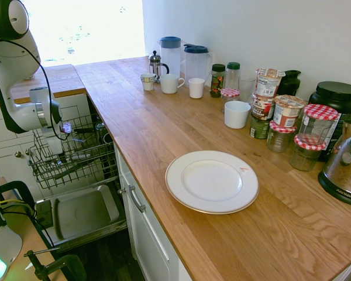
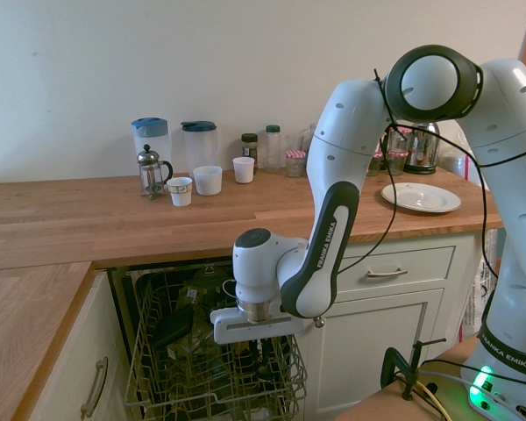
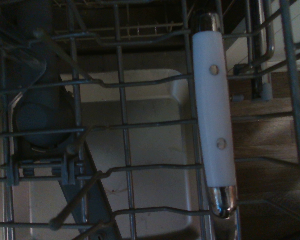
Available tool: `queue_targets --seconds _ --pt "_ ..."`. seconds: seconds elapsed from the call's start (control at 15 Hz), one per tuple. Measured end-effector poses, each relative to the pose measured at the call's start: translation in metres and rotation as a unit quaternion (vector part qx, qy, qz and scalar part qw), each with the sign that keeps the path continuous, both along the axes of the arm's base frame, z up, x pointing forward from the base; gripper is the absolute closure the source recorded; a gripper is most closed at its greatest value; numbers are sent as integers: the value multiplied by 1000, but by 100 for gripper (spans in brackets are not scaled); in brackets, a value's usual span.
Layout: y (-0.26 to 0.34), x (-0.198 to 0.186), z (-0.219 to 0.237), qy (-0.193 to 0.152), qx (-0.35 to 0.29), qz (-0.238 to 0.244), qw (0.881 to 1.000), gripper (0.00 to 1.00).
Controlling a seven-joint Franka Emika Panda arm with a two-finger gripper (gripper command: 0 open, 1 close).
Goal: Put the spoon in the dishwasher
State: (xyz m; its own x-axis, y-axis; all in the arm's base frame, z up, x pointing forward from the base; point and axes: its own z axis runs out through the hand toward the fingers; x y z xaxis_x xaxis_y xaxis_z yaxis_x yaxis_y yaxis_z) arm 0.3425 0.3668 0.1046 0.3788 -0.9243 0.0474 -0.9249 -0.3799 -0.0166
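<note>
The dishwasher [image 1: 82, 213] stands open below the wooden counter, its wire rack [image 1: 92, 153] pulled out over the grey inner door. My gripper [image 1: 59, 151] reaches down into that rack [image 2: 202, 373], and its fingers are lost among the wires [image 2: 261, 355]. A slim pale piece of cutlery, the spoon [image 1: 76, 157], sticks out sideways from the gripper just above the rack wires. In the wrist view it shows as a white riveted handle with shiny metal ends [image 3: 214, 115], lying along the rack wires. The gripper appears shut on it.
The rack holds dark dishes and glassware [image 2: 188, 329]. White drawers with metal handles [image 1: 134, 199] stand beside the dishwasher. On the counter are a white plate [image 1: 212, 181], cups, jugs, a cafetière [image 1: 156, 64], jars and a kettle [image 1: 346, 170].
</note>
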Motion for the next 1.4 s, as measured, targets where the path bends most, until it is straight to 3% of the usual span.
queue_targets --seconds 0.67,1.07,1.4 --pt "6 3 4 -12 -4 0 1000 0" --pt "8 2 101 -44 -26 -1 999 0" --pt "7 -25 176 -69 -34 -2 997 0"
